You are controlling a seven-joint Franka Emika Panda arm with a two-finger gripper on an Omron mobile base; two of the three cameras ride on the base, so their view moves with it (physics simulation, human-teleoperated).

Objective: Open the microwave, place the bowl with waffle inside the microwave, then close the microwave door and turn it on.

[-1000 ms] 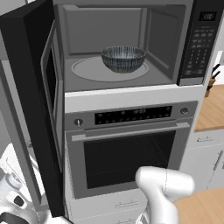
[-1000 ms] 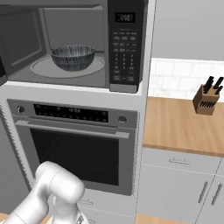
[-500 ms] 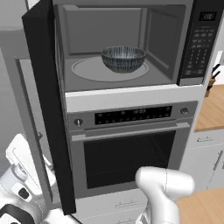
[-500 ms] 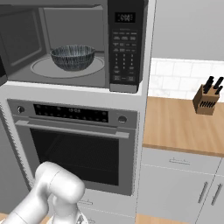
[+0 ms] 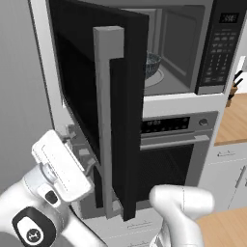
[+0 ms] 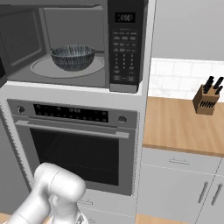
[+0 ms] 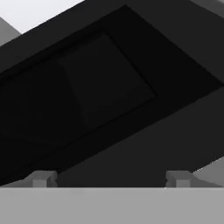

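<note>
- Swinging toward closed is the step that seems in hand: the microwave door (image 5: 99, 113) stands partway across the cavity in the centre of the left base view, its long grey bar handle (image 5: 107, 125) running upright down the frame.
- The hand (image 5: 79, 154) sits in the lower left of that view, just left of the door's lower part and apparently against its outer face; the door lies up and to the right of it, so a push would carry the panel rightward into the microwave (image 6: 78, 43).
- In the hand view the two finger tips (image 7: 40, 178) stand wide apart with nothing between them, the door's dark glass (image 7: 100, 96) spread close ahead.
- The bowl (image 6: 72, 57) rests on the round turntable (image 6: 43, 68) inside the cavity, upper left of the right base view; in the left base view a sliver of it peeks past the door's edge.
- Whether the tips actually touch the panel cannot be told.
- The waffle inside the bowl is not discernible, and the keypad's (image 6: 124, 54) button markings are too small to read.
</note>
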